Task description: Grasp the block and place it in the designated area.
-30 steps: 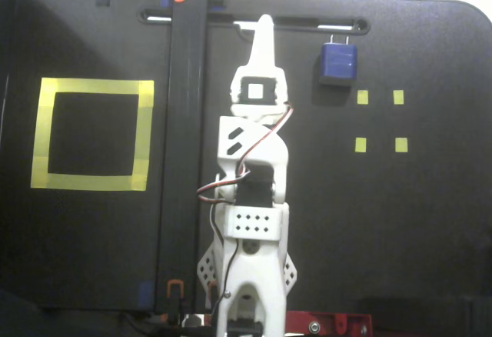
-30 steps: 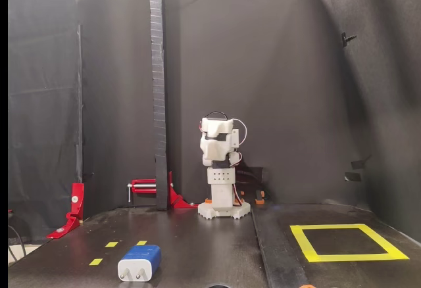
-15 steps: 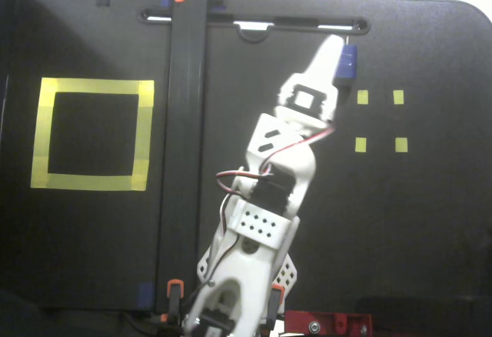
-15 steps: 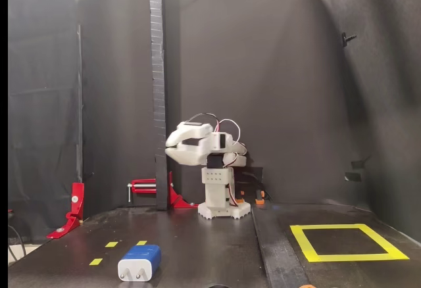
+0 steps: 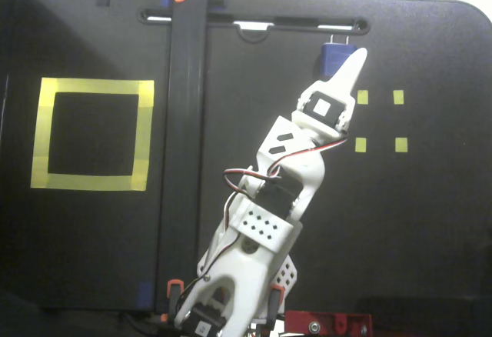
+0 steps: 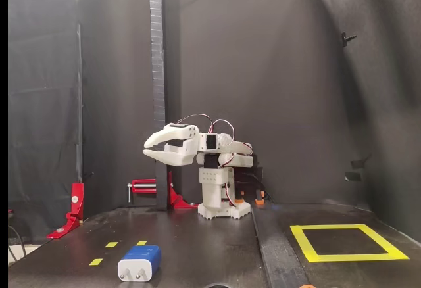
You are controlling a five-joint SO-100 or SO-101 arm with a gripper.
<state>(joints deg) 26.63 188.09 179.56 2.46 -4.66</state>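
white plastic arm (image 5: 284,175) with black servo blocks, looping red, white and black cables, and a perforated base bracket (image 5: 261,228).

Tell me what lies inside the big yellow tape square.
Inside the yellow tape square only bare black surface shows in both fixed views. The block lies far from it, near the small yellow tape squares, beneath the raised shut gripper. Nothing covers the square.

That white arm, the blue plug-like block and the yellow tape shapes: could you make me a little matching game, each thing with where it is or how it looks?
Things:
1. block
2. pincer
3. big yellow tape square
4. four tiny yellow squares

Descriptions:
A. outline with a black middle, nothing inside
B. lying on the table, prongs toward the low fixed camera
C. shut, raised above the table, holding nothing
D. small patches marking four corners

Pairs: 1-B, 2-C, 3-A, 4-D
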